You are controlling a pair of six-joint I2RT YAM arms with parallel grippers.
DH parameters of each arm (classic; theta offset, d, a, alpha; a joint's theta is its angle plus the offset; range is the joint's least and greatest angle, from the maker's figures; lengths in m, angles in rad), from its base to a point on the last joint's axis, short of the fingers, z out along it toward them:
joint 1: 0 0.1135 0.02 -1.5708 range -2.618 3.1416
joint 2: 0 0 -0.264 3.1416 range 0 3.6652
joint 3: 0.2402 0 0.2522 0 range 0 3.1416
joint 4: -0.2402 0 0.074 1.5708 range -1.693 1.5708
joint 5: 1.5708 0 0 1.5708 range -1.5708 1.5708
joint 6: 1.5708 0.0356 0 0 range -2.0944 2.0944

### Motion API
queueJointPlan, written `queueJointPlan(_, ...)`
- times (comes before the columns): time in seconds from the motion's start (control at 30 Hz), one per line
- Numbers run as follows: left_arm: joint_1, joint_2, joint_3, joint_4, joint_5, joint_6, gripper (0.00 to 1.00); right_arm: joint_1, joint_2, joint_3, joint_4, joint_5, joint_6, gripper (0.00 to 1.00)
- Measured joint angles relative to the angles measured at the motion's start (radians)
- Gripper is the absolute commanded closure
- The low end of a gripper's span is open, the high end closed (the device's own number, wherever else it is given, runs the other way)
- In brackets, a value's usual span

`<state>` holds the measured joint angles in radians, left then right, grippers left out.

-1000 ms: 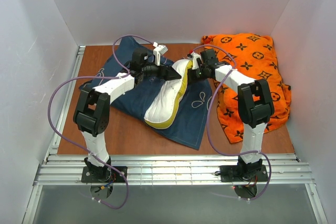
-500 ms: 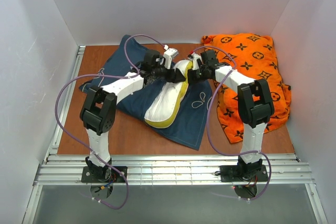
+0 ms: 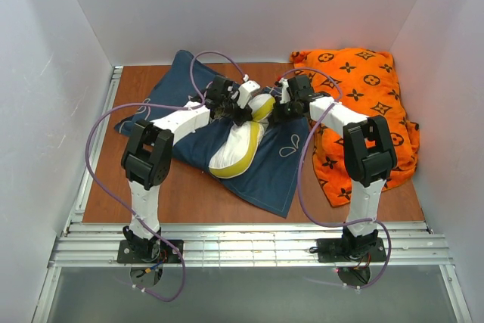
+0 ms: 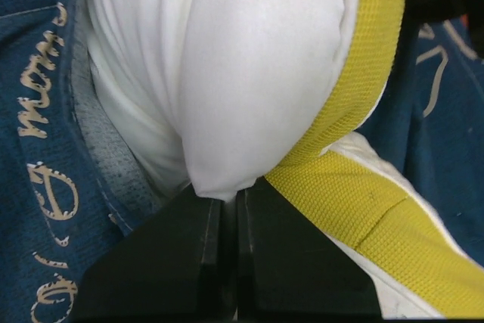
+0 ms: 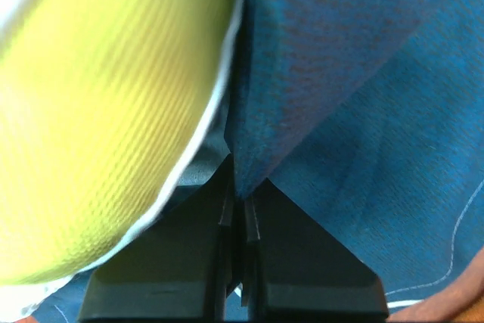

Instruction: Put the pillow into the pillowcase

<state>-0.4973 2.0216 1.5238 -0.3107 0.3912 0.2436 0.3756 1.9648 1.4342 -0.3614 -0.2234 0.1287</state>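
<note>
Both sets of jaws are clamped tight: my left gripper pinches a nub of white cover at the far end of the pillow, I'd guess to steer it, while my right gripper nips a fold of the pillowcase, probably to lift its edge. Pillow lies on top of the case, long axis near-to-far, far end angled slightly right, between my grippers.

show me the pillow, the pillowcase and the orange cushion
pillow (image 3: 231, 153): top external view, white face
pillowcase (image 3: 266, 176): top external view, bare near corner
orange cushion (image 3: 360, 85): top external view, top face
</note>
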Motion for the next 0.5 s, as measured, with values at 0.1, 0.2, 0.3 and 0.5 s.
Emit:
queueJointPlan(0.1, 0.002, 0.019, -0.028, 0.009, 0.018, 0.055, 1.00, -0.002, 0.000, 0.000, -0.011, 0.010, 0.001, 0.99)
queueJointPlan(0.2, 0.005, 0.064, -0.023, 0.028, 0.052, 0.075, 1.00, -0.007, -0.002, 0.000, -0.014, -0.013, 0.003, 0.99)
queueJointPlan(0.3, 0.007, 0.110, 0.013, 0.023, 0.092, 0.077, 1.00, -0.021, -0.012, 0.000, -0.018, -0.052, 0.003, 0.99)
queueJointPlan(0.5, 0.013, 0.200, 0.152, -0.071, 0.126, 0.077, 1.00, -0.060, -0.083, 0.000, -0.016, -0.170, 0.006, 0.99)
